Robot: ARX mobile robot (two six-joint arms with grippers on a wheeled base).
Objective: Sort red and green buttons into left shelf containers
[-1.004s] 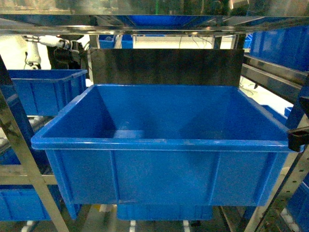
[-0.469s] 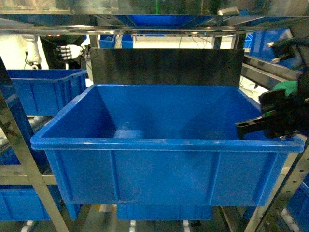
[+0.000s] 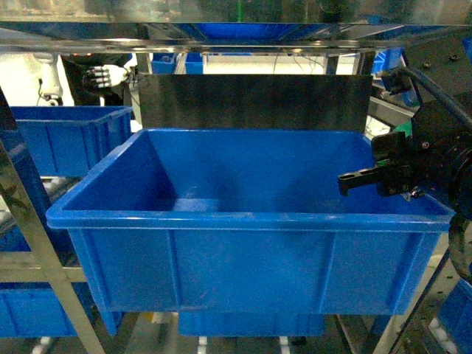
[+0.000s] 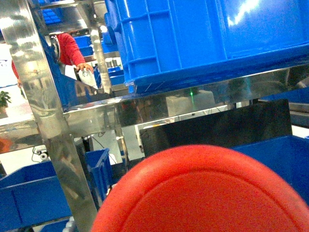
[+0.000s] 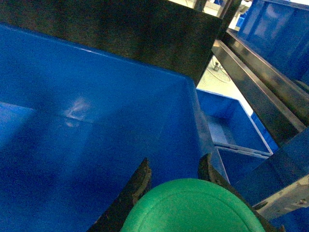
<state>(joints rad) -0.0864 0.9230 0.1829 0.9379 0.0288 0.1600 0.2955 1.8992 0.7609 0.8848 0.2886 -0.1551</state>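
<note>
Right gripper (image 3: 352, 179) over blue bin (image 3: 243, 220) right rim, fingers (image 5: 140, 181) grasping green button (image 5: 193, 205). Bin interior unobstructed. Left fingers closed on red button; red button (image 4: 203, 193) fills the left wrist view.

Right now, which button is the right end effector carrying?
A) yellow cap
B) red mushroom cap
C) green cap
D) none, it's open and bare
C: the right wrist view shows the green button gripped between the right end effector's dark fingers, over the blue bin.
</note>
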